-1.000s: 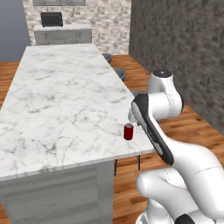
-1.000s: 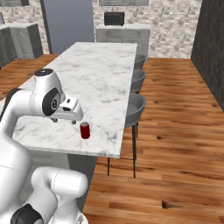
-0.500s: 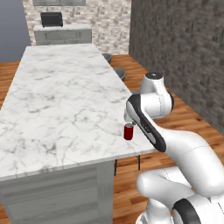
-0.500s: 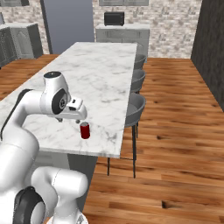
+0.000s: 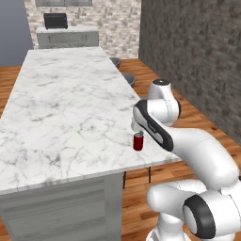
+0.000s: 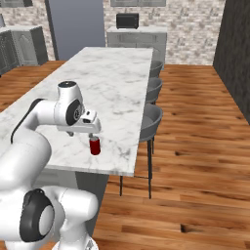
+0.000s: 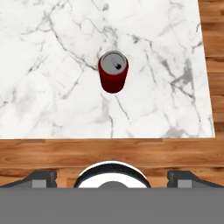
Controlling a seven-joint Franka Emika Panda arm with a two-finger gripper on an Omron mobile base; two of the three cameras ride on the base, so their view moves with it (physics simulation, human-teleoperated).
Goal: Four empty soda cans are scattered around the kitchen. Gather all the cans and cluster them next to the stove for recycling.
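Note:
One red soda can (image 5: 138, 142) with a silver top stands upright on the white marble island (image 5: 61, 103), close to its near right edge. The same soda can (image 6: 95, 146) sits just ahead of my hand. My gripper (image 5: 137, 130) hangs higher than it and short of it, open, nothing between the fingers. From the right, the gripper (image 6: 92, 131) is a short gap over the can top. In the hand view the soda can (image 7: 113, 72) lies ahead of centre, with the gripper (image 7: 113, 178) open and its fingertips (image 7: 40, 177) wide apart. The stove is out of view.
Grey stools (image 6: 152, 117) line the island's right side over a wood floor (image 6: 200, 146). A dark brick wall (image 5: 197, 52) runs along the right. At the back, a black microwave (image 6: 127, 20) sits on a grey counter (image 5: 68, 35). The island edge (image 7: 109, 139) is near the can.
The arm has reached forward, carrying the open hand closer to the can and slightly lower. The can has not moved.

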